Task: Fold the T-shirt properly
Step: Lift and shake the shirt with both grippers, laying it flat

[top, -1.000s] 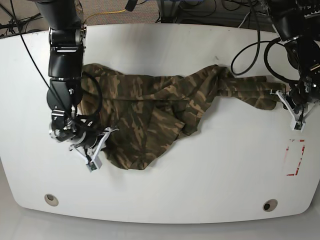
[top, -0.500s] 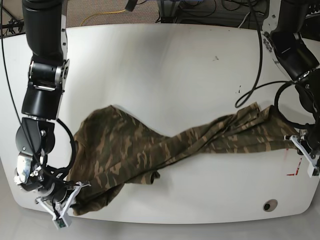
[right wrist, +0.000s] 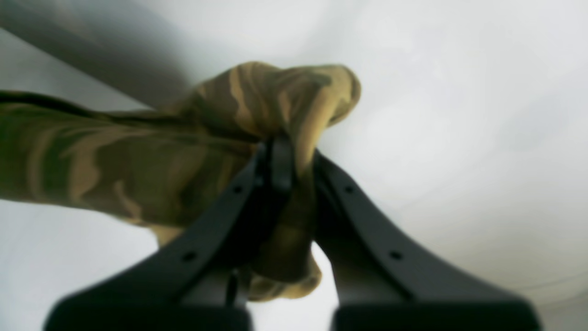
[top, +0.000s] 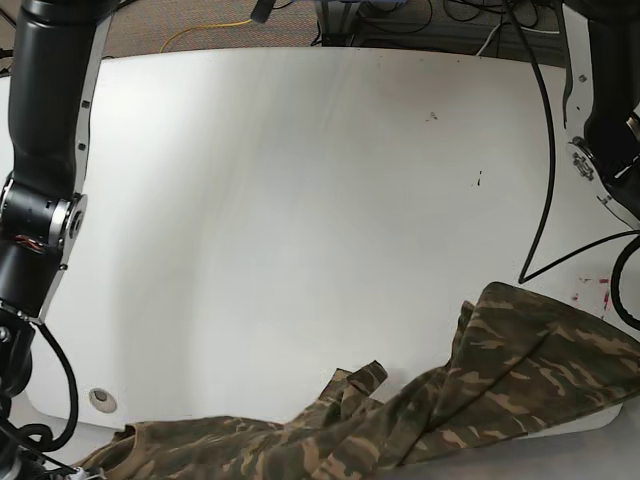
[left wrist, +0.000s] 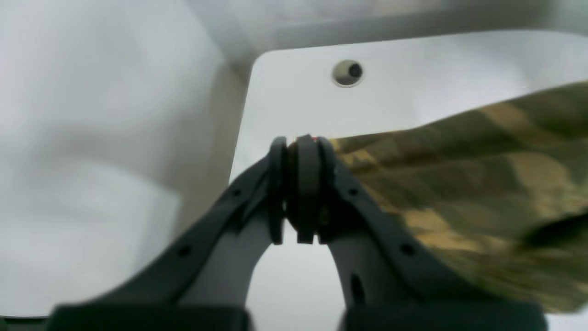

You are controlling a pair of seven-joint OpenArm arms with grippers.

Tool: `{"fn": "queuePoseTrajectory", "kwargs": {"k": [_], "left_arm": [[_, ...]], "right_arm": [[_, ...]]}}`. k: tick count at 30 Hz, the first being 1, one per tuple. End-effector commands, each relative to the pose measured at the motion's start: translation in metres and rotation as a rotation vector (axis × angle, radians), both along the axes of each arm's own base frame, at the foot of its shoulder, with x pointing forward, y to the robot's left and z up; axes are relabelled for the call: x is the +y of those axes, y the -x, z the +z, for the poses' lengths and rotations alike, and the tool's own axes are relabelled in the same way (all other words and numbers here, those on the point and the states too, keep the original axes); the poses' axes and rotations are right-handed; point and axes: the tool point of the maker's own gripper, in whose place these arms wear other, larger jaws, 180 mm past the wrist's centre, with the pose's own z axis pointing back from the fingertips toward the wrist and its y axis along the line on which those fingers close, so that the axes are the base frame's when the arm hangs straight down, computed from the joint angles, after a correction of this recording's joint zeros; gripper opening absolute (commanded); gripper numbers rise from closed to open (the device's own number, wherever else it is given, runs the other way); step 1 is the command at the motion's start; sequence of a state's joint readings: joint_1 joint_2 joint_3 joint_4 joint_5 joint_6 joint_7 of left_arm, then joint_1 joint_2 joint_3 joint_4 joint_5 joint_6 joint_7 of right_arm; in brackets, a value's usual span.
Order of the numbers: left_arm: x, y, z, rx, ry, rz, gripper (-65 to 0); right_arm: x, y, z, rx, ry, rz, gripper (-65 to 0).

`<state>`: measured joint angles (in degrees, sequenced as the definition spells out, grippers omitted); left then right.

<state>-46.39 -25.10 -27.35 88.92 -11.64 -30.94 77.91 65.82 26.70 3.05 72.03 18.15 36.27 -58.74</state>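
Note:
The camouflage T-shirt point(top: 500, 385) hangs stretched in the air in a crumpled band above the table's front edge, from the lower left corner to the right side, partly over the edge. In the left wrist view my left gripper point(left wrist: 301, 156) is shut on an edge of the T-shirt point(left wrist: 459, 184), near the table corner. In the right wrist view my right gripper point(right wrist: 285, 161) is shut on a bunched part of the T-shirt point(right wrist: 138, 170), held off the table. Both grippers are out of the base view; only the arms point(top: 35, 230) show.
The white table point(top: 300, 200) has a round hole near its front left corner point(top: 101, 399) and another near my left gripper point(left wrist: 347, 72). Red marks point(top: 592, 287) sit at the right edge. Black cables point(top: 545, 180) hang on the right. The floor lies beyond the front edge.
Both arms have pulled the T-shirt from the table's middle toward the front edge. It now hangs in the air above that edge and both grippers have left the base view.

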Motion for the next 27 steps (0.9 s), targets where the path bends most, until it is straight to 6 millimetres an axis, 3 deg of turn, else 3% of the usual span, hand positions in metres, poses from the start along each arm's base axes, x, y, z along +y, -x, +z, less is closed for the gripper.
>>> {"fn": "queuePoseTrajectory", "kwargs": {"k": [1,3,5,7,11,19,27], "left_arm": [[0.008,-0.004,0.007,-0.010,0.010,0.009,-65.0],[0.016,0.001,0.006,0.001,-0.002,0.025,-65.0],[0.020,0.007,-0.011,0.041,-0.008,0.030,-65.0],[0.020,0.008,-0.022,0.060,-0.010,0.025,-65.0],[0.018,0.015,-0.055,0.113,-0.018,0.012,-65.0],[0.015,0.041,-0.127,0.253,-0.022,-0.009,-65.0],[0.012,0.072,-0.185,0.353,-0.027,-0.036,-65.0]], "right_arm": [[-0.015,0.010,0.031,-0.073,-0.005,-0.022,-65.0],[-0.024,0.014,0.015,-0.045,-0.015,-0.039,-65.0],[-0.042,0.025,-0.007,-0.022,-0.021,-0.072,-65.0],[-0.047,0.029,-0.023,-0.001,-0.023,-0.080,-65.0],[-0.054,0.043,-0.082,0.091,-0.046,-0.097,-65.0],[-0.049,0.096,-0.197,0.252,-0.154,-0.098,-65.0],[-0.035,0.161,-0.276,0.385,-0.217,-0.119,-65.0]]}}
